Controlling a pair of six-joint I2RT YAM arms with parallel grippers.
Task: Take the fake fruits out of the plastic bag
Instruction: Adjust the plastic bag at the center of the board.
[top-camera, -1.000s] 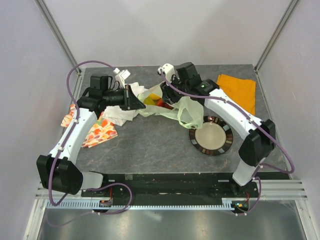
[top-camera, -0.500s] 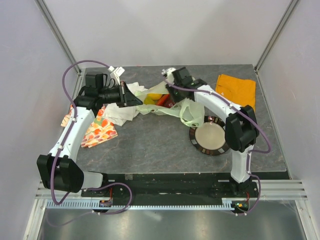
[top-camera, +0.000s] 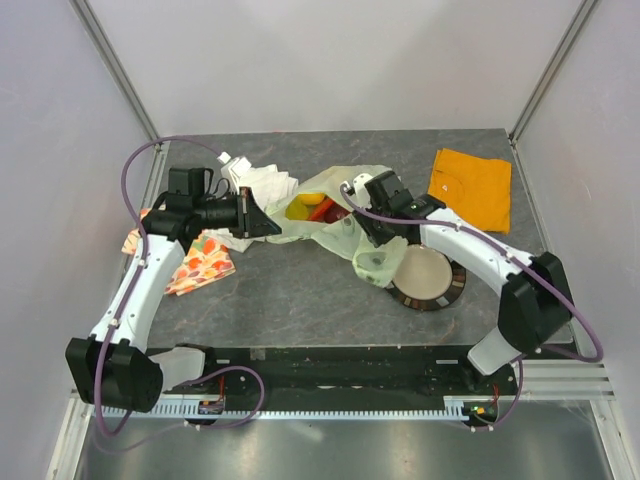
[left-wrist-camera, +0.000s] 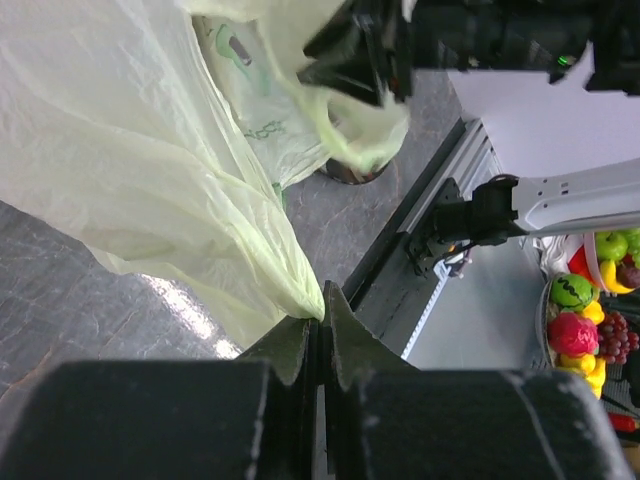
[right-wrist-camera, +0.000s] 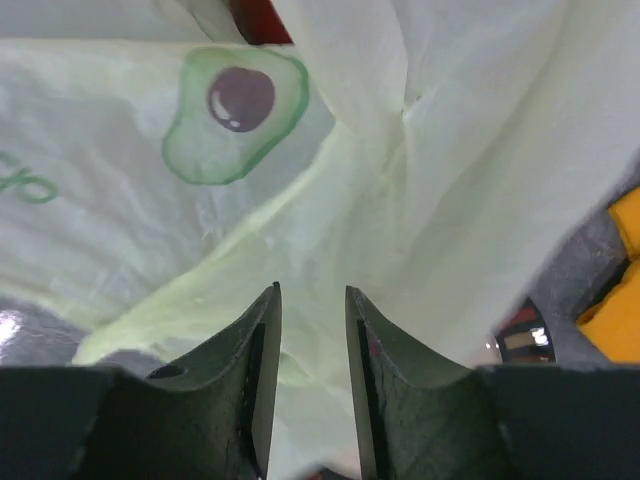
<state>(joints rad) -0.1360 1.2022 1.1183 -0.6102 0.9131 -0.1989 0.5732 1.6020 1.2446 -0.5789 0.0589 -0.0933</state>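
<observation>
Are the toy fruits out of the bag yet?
Not yet. No fruit looks out: the fake fruits sit inside the plastic bag. In hand: the left fingers pinch its edge, and the right fingers are at the bag too. Left: lifting every fruit out.

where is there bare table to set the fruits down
Widest bare patch: the near table between the printed cloth, the plate and the near edge. A thin strip runs along the far edge. Crowded mid-table around the plastic bag and white cloth.
</observation>
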